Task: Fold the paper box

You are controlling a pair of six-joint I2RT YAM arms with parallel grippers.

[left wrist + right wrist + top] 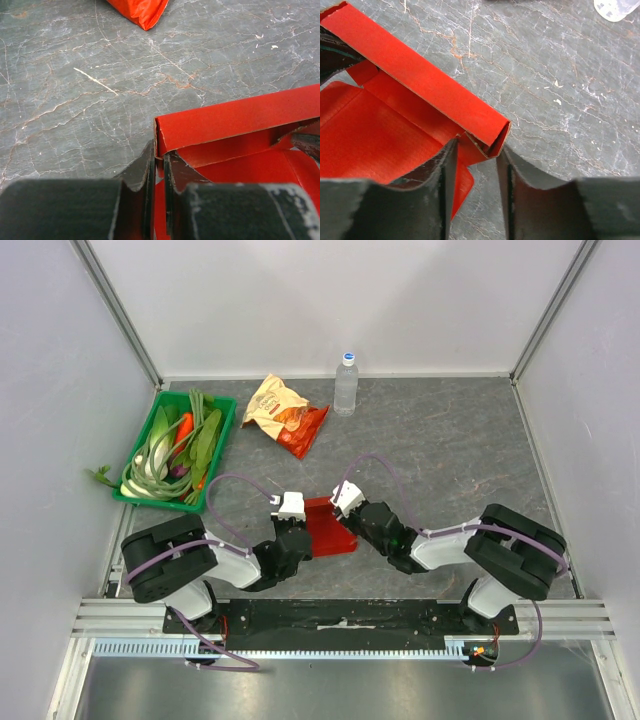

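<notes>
Left pincer [159,155] is clamped on one end of the raised far wall of the bright red thin cardboard paper box [328,530]. The right pincer [476,150] stands parted, straddling that wall's other end. The box lies on the grey marbled table [450,440] between both arms. Its wall runs left-right, and its creased base panel lies flat.
</notes>
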